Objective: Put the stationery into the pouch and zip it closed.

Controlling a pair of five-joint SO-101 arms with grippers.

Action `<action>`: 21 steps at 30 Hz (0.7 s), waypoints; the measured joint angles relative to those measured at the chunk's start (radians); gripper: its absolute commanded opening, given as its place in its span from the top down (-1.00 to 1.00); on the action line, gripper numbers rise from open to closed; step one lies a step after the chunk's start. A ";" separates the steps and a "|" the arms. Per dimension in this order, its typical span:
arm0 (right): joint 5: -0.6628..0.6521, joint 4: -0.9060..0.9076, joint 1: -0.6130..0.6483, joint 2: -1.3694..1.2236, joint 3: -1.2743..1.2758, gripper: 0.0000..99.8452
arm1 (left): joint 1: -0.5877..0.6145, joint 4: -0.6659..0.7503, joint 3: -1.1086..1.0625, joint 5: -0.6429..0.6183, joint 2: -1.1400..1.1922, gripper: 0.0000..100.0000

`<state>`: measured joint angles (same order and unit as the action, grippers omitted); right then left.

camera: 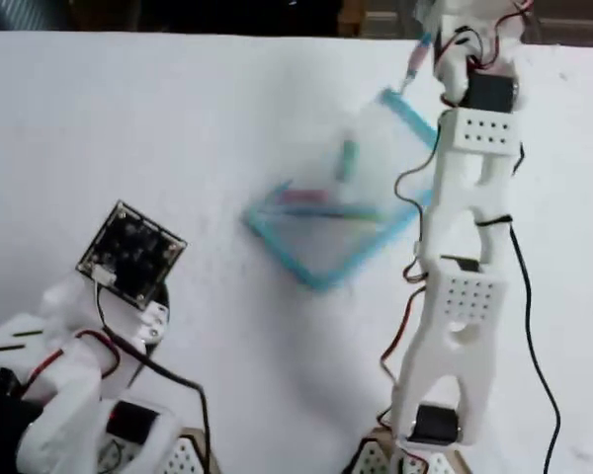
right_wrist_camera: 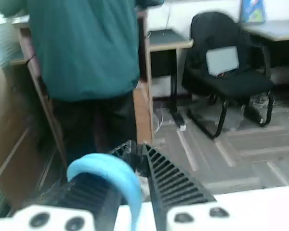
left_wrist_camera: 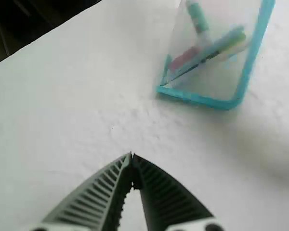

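Pouch point(camera: 321, 212) looks light, floppy, slick, so its blue loop point(right_wrist_camera: 113, 173), pinched in right pincer point(right_wrist_camera: 140, 159), seems best hold; left pincer point(left_wrist_camera: 132, 161) pressed together.

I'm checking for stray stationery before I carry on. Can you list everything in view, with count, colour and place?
pouch: one, clear with blue edging, middle of the table.
pens: at least three, pink, green and blue, inside the pouch; the exact count is too blurred to tell.
blue loop: one, blue, caught in the right gripper.
table: one, white, under everything; no loose stationery seen on it.
chair: one, black, in the room beyond the table.
left gripper: one, grey fingers, shut, over bare table short of the pouch.
right gripper: one, dark fingers, shut on the blue loop, at the table's far edge by the pouch's far corner.
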<state>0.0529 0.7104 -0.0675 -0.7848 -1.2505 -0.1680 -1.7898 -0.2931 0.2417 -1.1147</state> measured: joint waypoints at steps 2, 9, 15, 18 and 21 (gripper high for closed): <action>0.000 0.064 0.014 0.005 -0.015 0.97 | -0.002 0.000 0.000 0.000 0.000 0.95; -0.095 0.315 0.107 0.103 -0.095 0.96 | -0.002 0.005 0.000 -0.046 0.000 0.95; -0.328 0.629 0.110 0.132 -0.100 0.55 | 0.000 0.044 0.000 -0.049 0.000 0.95; -0.439 0.844 0.087 0.133 -0.100 0.24 | -0.002 0.089 0.000 -0.049 0.000 0.95; -0.548 1.014 0.055 0.133 -0.097 0.19 | 0.025 0.157 -0.003 -0.049 0.000 0.95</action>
<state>-0.4948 1.7246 -0.0123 -0.6513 -1.3472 -0.1435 -1.6333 -0.2961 0.1926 -1.1147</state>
